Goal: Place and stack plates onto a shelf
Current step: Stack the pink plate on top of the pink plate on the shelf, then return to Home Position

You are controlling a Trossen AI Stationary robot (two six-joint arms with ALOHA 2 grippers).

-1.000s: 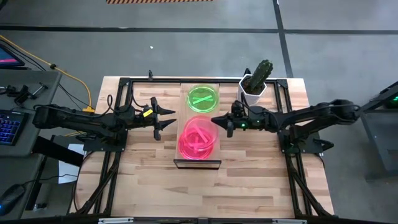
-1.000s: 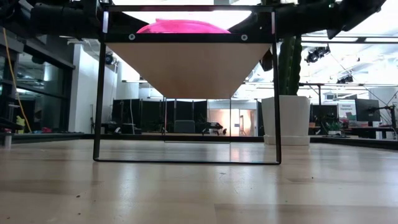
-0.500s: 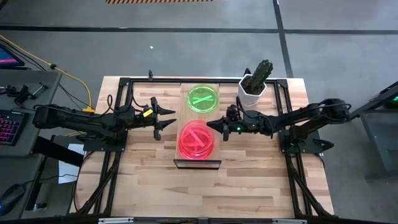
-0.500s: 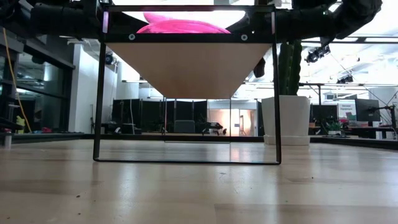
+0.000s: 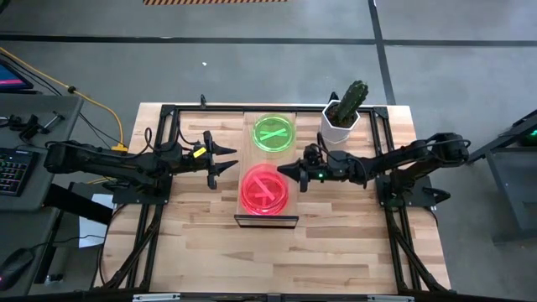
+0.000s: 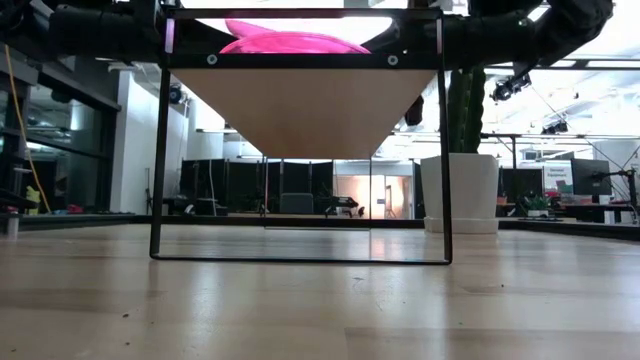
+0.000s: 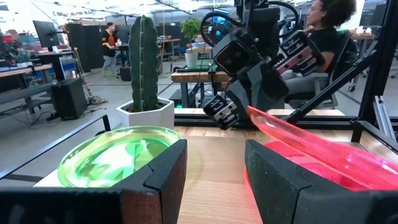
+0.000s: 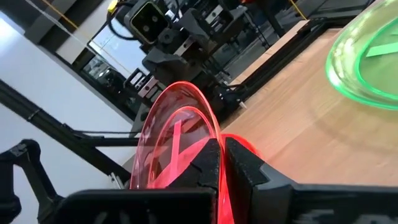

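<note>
1. High view: the shelf (image 5: 268, 168) runs down the middle of the table. A green plate stack (image 5: 274, 132) sits at its far end and a pink plate stack (image 5: 267, 190) near its front end. The right gripper (image 5: 285, 171) reaches in at the pink stack's right edge; the left gripper (image 5: 223, 158) waits just left of the shelf, its fingers spread apart. A cactus pot (image 5: 342, 117) stands beside the shelf's far right corner.
2. Low view: only the pink plates (image 6: 292, 41) show above the shelf's front edge (image 6: 300, 60), the topmost one tilted.
3. Left wrist view: the tilted pink plate (image 7: 298, 137) is pinched at its raised edge by the right gripper (image 7: 239, 111), its lower edge on the stack.
4. Right wrist view: the right gripper's fingers (image 8: 205, 163) are clamped on the pink plate's rim (image 8: 177, 127), green plates (image 8: 367, 56) beyond.
</note>
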